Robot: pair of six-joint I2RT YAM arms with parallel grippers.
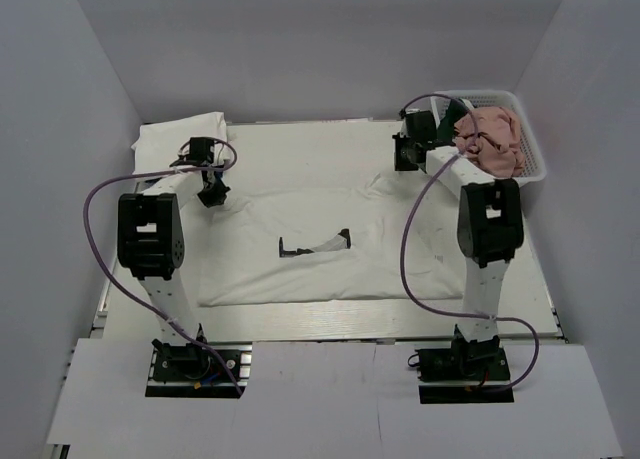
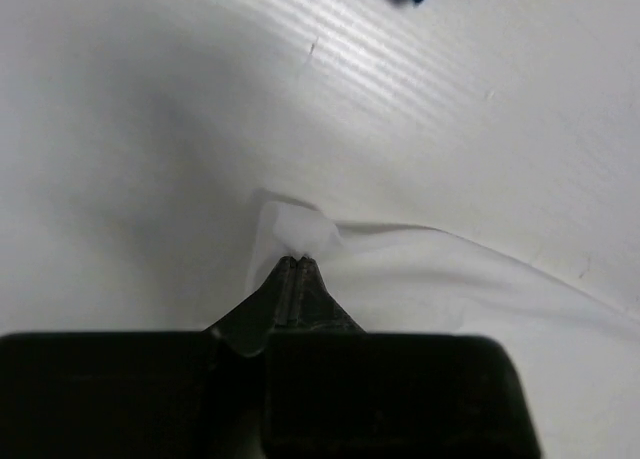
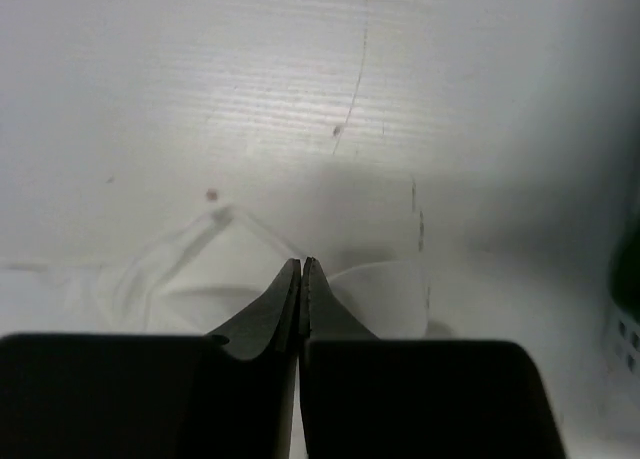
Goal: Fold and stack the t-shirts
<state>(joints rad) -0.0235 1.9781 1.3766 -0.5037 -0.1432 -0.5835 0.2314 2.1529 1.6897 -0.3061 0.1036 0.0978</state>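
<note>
1. In the left wrist view, the left gripper (image 2: 298, 262) has its jaws pressed together on a thin corner of white cloth. The corner pokes out just past the tips at the centre of the frame.
2. In the right wrist view, the right gripper (image 3: 302, 266) is likewise clamped, with a sheer fold of white cloth bunched around its tips. I cannot tell how much fabric lies between the jaws.
3. From above, both pinches belong to the printed t-shirt (image 1: 300, 274), spread flat across the middle of the table (image 1: 300, 151) with its dark print at centre. The left gripper sits at the shirt's left edge and the right gripper at its upper right corner.
4. Further out, a folded white t-shirt (image 1: 178, 131) lies at upper left. The pink t-shirt (image 1: 492, 139) is heaped in the basket (image 1: 535, 144) at upper right.
5. Both holds look shallow, so a quick lift or a hard pull could let a corner slip and drop the fold crooked.
6. The two grip points are not level, so uneven travel would probably skew the fold. The right arm also works just beside the basket and might nudge it.
</note>
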